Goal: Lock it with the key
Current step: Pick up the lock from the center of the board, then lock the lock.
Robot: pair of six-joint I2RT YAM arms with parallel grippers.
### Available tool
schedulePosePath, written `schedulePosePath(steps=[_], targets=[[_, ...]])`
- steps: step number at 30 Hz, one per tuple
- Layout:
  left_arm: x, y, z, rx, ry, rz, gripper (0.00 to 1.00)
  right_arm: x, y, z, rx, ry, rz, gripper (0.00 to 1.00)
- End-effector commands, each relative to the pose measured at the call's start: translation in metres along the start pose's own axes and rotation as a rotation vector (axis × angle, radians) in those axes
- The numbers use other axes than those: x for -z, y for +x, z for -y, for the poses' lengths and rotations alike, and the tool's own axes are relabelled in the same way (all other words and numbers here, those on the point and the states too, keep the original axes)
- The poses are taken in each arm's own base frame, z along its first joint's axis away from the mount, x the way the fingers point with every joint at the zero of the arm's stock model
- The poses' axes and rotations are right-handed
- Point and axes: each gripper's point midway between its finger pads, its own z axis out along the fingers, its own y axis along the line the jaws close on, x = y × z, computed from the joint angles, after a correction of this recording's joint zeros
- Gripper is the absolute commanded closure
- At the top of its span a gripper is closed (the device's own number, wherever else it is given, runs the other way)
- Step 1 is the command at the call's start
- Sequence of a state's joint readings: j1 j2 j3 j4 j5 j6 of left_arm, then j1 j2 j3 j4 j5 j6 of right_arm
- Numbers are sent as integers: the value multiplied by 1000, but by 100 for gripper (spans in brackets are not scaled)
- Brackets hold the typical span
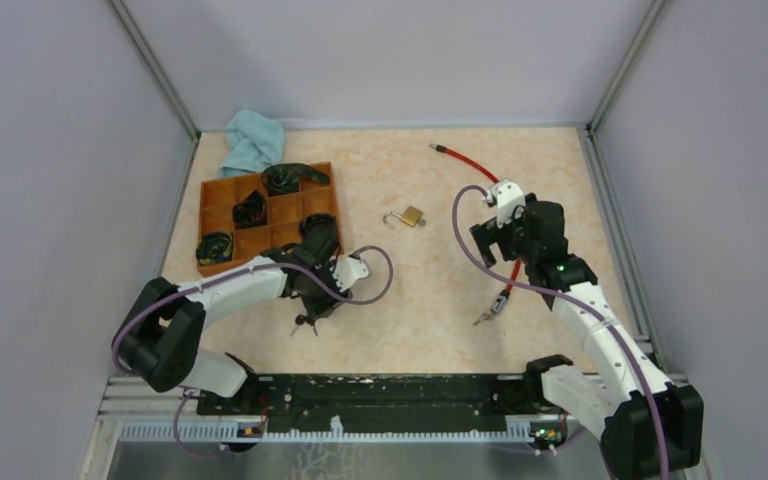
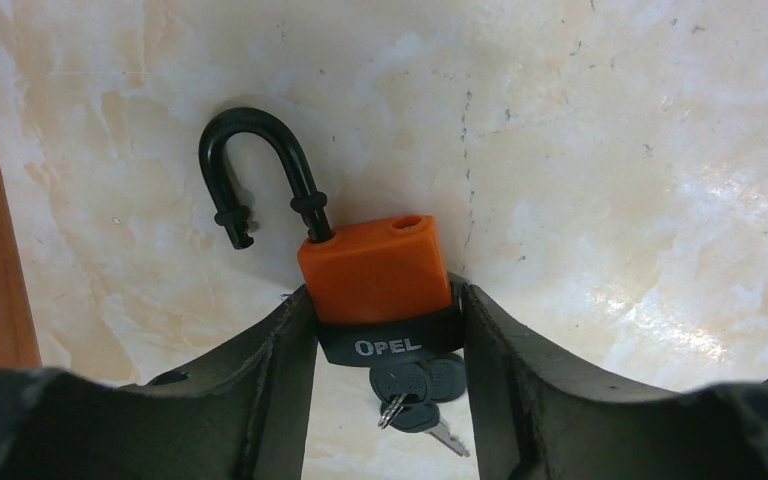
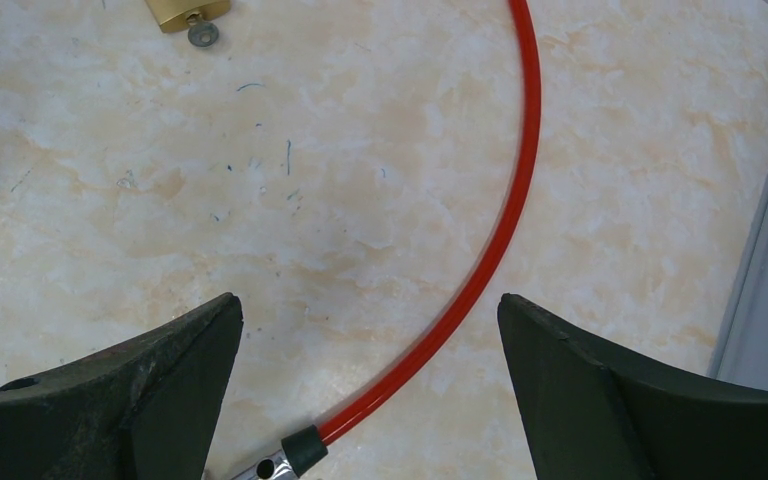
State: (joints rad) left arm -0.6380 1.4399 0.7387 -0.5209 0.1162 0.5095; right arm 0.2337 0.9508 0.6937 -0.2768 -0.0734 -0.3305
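My left gripper is shut on the black base of an orange padlock marked OPEL. Its black shackle is swung open. A bunch of black-headed keys hangs from the bottom of the lock, between my fingers. In the top view the left gripper is just in front of the tray, with the keys dangling below it. My right gripper is open and empty, over a red cable; in the top view it is at the right.
A small brass padlock with an open shackle lies mid-table; its corner shows in the right wrist view. An orange compartment tray holds several black coiled items. A blue cloth lies behind it. The red cable curves along the right side.
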Motion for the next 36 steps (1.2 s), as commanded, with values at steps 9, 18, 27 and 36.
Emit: schedulePosePath(steps=[9, 18, 27, 36], targets=[[22, -32, 25, -151, 167, 148, 93, 16, -45, -33, 69, -184, 208, 2], [82, -106, 48, -265, 388, 359, 100, 59, -83, -138, 325, -785, 435, 14], [131, -157, 58, -316, 491, 521, 100, 71, -114, -175, 297, -1048, 523, 22], [148, -170, 64, -330, 497, 614, 100, 61, -116, -196, 251, -1125, 512, 43]])
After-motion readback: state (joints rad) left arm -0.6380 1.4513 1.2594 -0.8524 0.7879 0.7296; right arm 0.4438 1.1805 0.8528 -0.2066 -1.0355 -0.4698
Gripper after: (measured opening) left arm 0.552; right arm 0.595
